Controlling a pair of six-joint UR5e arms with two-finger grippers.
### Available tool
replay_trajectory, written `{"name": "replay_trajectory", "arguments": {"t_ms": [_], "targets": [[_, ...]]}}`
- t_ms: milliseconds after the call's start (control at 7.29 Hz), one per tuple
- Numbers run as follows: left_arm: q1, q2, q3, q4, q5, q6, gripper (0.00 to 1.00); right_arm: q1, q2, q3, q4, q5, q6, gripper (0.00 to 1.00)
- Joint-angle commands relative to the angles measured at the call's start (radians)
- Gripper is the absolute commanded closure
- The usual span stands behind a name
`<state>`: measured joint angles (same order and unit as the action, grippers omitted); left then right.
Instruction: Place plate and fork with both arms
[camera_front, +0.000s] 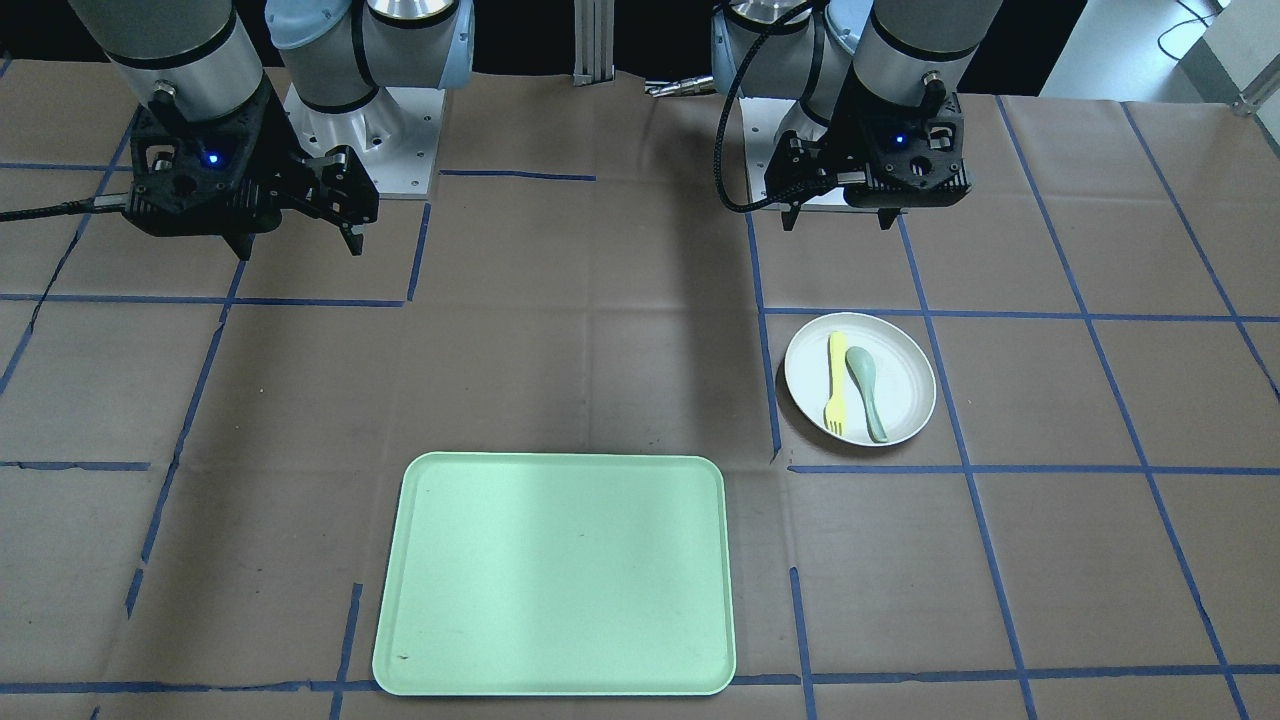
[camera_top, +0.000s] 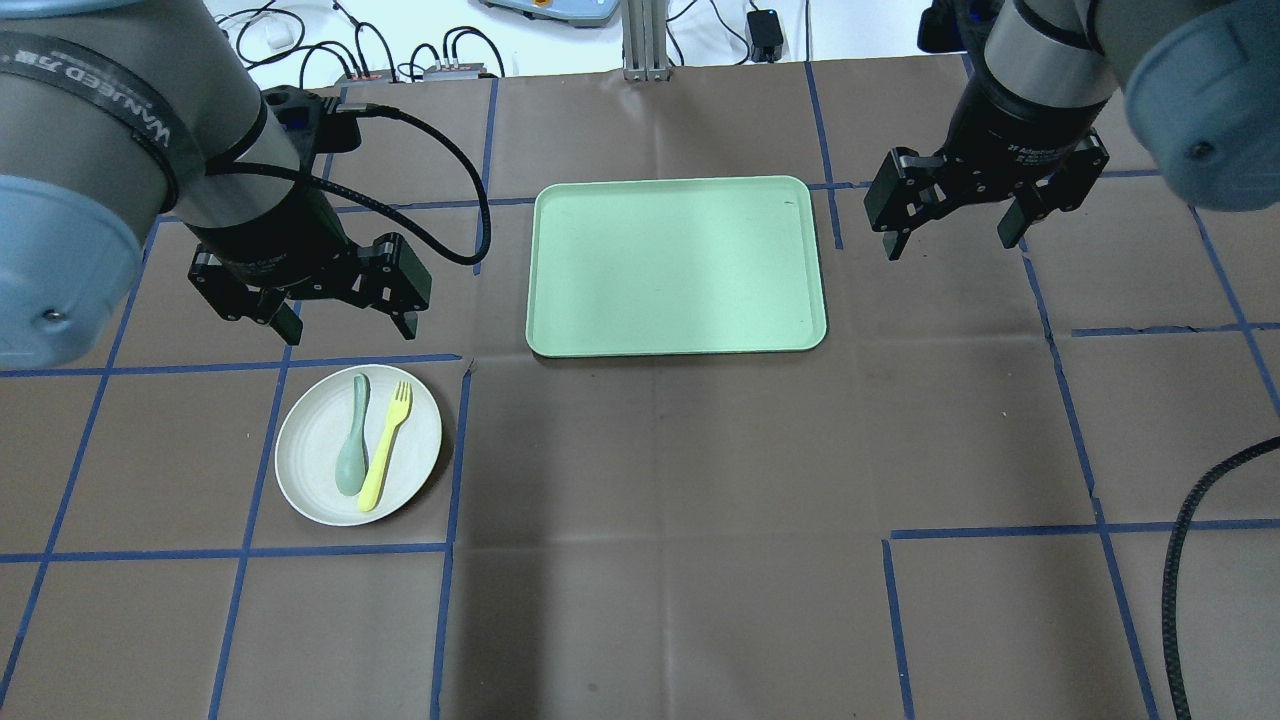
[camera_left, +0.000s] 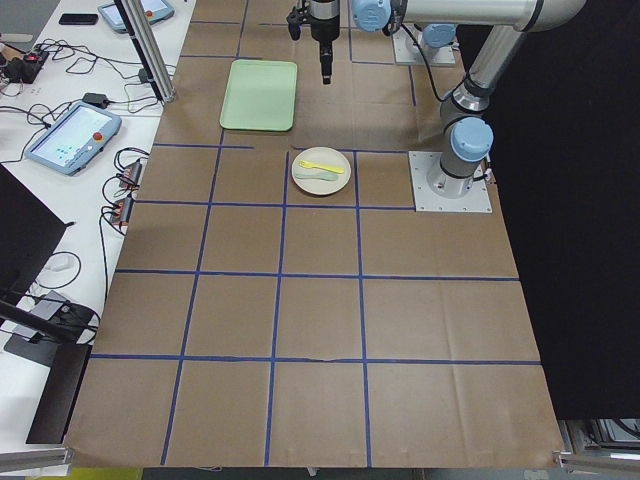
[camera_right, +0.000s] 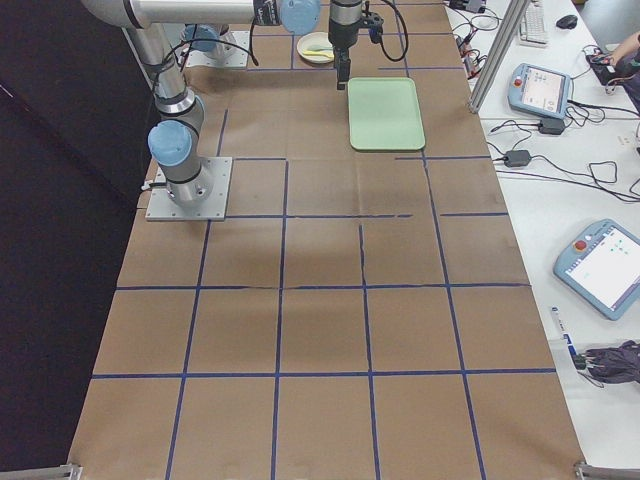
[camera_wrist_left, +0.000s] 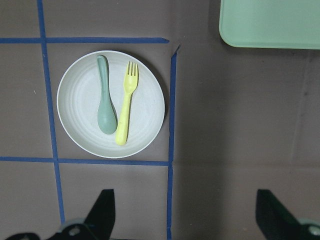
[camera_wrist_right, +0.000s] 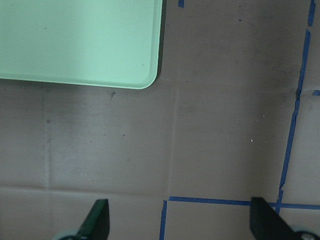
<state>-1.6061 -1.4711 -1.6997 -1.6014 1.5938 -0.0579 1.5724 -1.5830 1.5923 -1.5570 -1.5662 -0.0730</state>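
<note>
Robot: As seen from overhead, the plate (camera_top: 312, 455) lies flat on the table (camera_top: 650, 500), left of centre and low in the frame. The fork (camera_top: 385, 447) lies on it, tines toward the top, its handle against the bowl of the spoon (camera_top: 352, 455) at its left.

Operator: Pincers?

Robot: My left gripper (camera_top: 350, 326) hangs just above the plate in frame, fingers apart, holding nothing. My right gripper (camera_top: 950, 243), upper right, is likewise spread and empty. The tray (camera_top: 675, 265) sits between them, upper centre.
</note>
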Motion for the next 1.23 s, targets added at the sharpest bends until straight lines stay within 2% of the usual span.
{"name": "replay_trajectory", "arguments": {"t_ms": [0,1097], "targets": [[0.000,-0.002,0.000,0.001,0.002,0.006,0.00,0.000,0.000,0.000,0.000,0.000,-0.001,0.00],[0.014,0.006,0.000,-0.014,-0.002,0.007,0.00,0.000,0.000,0.000,0.000,0.000,-0.001,0.00]]}}
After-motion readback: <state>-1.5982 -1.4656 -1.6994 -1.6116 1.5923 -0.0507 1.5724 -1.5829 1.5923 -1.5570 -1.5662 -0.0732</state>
